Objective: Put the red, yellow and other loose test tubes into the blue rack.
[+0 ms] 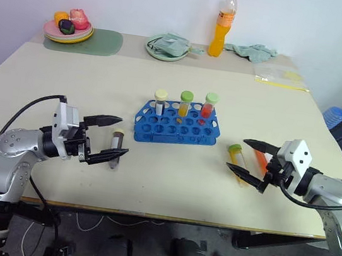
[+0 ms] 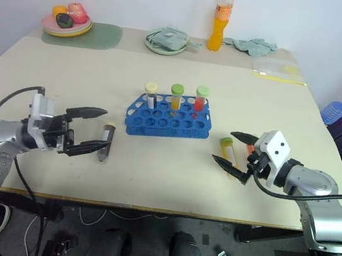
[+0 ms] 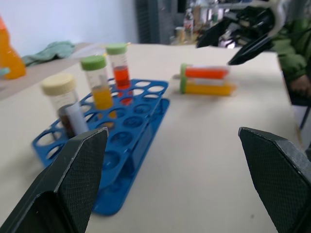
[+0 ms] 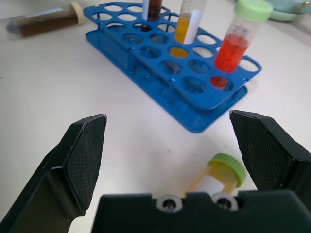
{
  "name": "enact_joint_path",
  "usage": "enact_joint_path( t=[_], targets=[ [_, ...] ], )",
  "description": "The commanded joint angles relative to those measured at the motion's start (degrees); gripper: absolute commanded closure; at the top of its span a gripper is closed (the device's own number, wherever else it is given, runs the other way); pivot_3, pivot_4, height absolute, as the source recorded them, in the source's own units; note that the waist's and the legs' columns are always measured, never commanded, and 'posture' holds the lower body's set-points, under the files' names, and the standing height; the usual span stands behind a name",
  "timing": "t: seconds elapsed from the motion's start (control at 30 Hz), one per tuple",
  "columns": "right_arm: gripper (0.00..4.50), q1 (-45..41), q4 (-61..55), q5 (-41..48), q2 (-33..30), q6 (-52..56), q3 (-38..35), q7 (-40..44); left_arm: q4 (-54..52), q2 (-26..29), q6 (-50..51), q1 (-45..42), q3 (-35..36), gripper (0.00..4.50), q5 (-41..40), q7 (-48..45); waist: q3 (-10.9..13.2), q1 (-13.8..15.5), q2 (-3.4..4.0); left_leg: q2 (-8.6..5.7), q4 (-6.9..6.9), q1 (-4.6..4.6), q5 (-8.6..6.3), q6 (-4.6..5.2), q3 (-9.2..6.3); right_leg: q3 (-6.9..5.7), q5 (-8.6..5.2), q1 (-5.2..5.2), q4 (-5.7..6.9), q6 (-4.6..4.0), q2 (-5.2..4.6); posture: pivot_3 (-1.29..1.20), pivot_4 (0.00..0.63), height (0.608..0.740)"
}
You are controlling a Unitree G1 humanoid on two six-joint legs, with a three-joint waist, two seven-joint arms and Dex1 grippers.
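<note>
while both arms hang low over the tabletop (image 1: 169, 185), we can see the blue rack (image 1: 177, 127) sitting in the middle with three tubes already standing in its back row: a cream-capped one (image 1: 160, 101) with dark stuff, a green-capped one (image 1: 186, 103) with yellow liquid and a green-capped one (image 1: 210, 105) with red liquid.

three tubes are loose. a cream-capped tube with dark contents (image 1: 116, 147) lies just left of the rack, and our left hand (image 1: 111, 136) is right by it, fingers spread wide open above the tabletop, not gripping anything. over on the right, a green-capped yellow tube (image 1: 238, 161) and a red-orange tube (image 1: 259, 159) lie side by side on the tabletop, near the rack's right end. our right hand (image 1: 250, 157) hovers at those two with its fingers wide open too, holding nothing.

further back there's an orange drink bottle (image 1: 223, 22), a plate of fruit (image 1: 68, 26) and a couple of green cloths (image 1: 253, 50).
</note>
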Motion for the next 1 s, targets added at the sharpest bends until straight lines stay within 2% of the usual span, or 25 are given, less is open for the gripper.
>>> enact_joint_path(
  t=[0.03,0.3,0.43,0.5,0.67,0.73,0.8,0.87,1.0],
  targets=[
    [0.0,0.6,-1.7,0.5,-1.3,-0.4,-3.4,-0.4,0.2,-0.6,-1.3,-2.4,-0.9,0.07,0.1,-0.2,0.0,-0.1,0.0,0.0,0.0,0.0,0.0,0.0,0.0,0.0,0.0,0.0,0.0,0.0,0.0,0.0,0.15,0.74],
    [0.0,-1.8,-3.3,0.5,-1.2,3.7,-3.9,-4.8,3.7,-0.9,-2.6,-5.2,-1.3,0.07,0.2,-2.1,0.0,-0.4,0.0,0.02,0.0,0.04,0.0,0.0,-0.03,0.01,0.0,-0.01,0.04,0.0,0.06,0.0,0.15,0.74],
    [0.0,-2.5,-5.4,-0.4,-1.0,8.4,-4.6,-9.9,6.4,-1.2,-4.3,-6.5,-1.2,0.07,0.5,-3.7,0.0,-0.2,0.0,0.0,0.0,0.0,0.0,0.0,-0.02,0.02,0.0,-0.01,0.01,0.0,0.03,0.0,0.15,0.74],
    [0.0,-4.9,-6.2,0.3,-0.5,13.8,-5.0,-14.1,7.3,-1.6,-5.1,-6.8,-1.1,0.07,0.5,-4.0,0.0,-0.2,0.0,0.0,0.0,0.0,0.0,0.0,-0.02,0.02,0.0,-0.01,0.01,0.0,0.02,0.0,0.15,0.74],
    [0.0,-12.9,-7.2,6.1,-2.2,38.4,-5.2,-20.3,9.4,-2.9,-7.4,-7.1,-2.1,0.07,1.4,-4.2,0.0,-0.3,0.01,0.02,-0.01,0.01,0.0,0.0,-0.04,0.02,0.0,-0.04,0.03,-0.02,0.04,0.0,0.15,0.74],
    [0.0,-21.0,-5.4,9.5,0.0,55.9,-7.7,-23.6,9.9,-3.7,-7.9,-7.2,-2.5,0.07,1.1,-5.0,0.0,-0.3,0.03,0.02,-0.02,-0.01,0.0,0.0,-0.06,0.01,0.0,-0.04,0.02,-0.02,0.04,0.0,0.15,0.74],
    [0.0,-28.2,-1.9,9.3,0.7,69.7,-7.5,-25.9,10.9,-4.6,-8.6,-7.5,-3.1,0.07,1.4,-5.7,0.0,-0.4,0.04,0.01,-0.01,-0.06,0.0,0.0,0.01,0.07,0.01,-0.11,0.03,-0.03,-0.01,0.0,0.15,0.74],
    [0.0,-31.5,2.7,8.8,-0.5,73.5,-4.9,-28.2,11.3,-5.2,-9.0,-7.6,-3.2,0.07,1.6,-5.8,0.0,-0.4,0.04,0.02,-0.01,-0.05,0.0,0.0,-0.01,0.06,0.01,-0.12,0.03,-0.04,-0.01,0.0,0.15,0.74],
    [0.0,-35.7,12.6,7.6,-4.8,73.7,3.9,-29.6,10.9,-6.3,-10.1,-6.4,-3.6,0.07,1.9,-5.3,0.0,-0.1,0.01,0.01,-0.07,-0.15,-0.02,0.05,-0.01,0.01,0.0,-0.17,-0.04,-0.05,-0.04,0.0,0.15,0.74]
  ],
)
